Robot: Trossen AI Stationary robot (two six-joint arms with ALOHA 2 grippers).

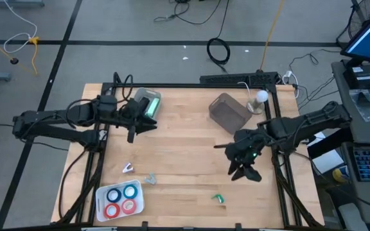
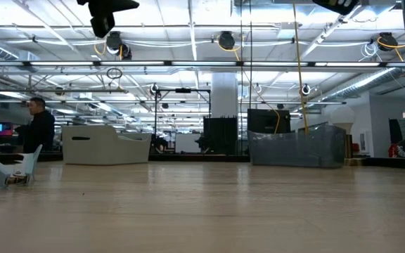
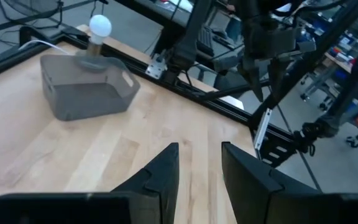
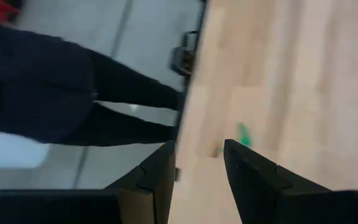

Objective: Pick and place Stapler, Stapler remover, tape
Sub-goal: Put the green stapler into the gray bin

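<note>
Two blue tape rolls (image 1: 123, 192) and two red ones (image 1: 121, 207) lie in a white tray (image 1: 139, 203) at the table's near left. A pale green object (image 1: 148, 102), perhaps the stapler, sits at the far left. Two small pale items (image 1: 128, 168) (image 1: 150, 178) and a small green item (image 1: 220, 199) (image 4: 244, 134) lie on the wood; which one is the stapler remover I cannot tell. My left gripper (image 1: 145, 125) (image 3: 201, 152) hovers open beside the pale green object. My right gripper (image 1: 244, 173) (image 4: 199, 149) hovers open right of centre, above the table's near part.
A grey bin (image 1: 229, 110) (image 3: 89, 87) stands at the far right of centre, with a white ball-topped object (image 1: 261, 97) behind it. A black frame (image 1: 281, 160) runs along the table's edges. A person's dark legs (image 4: 55, 93) show beyond the near edge.
</note>
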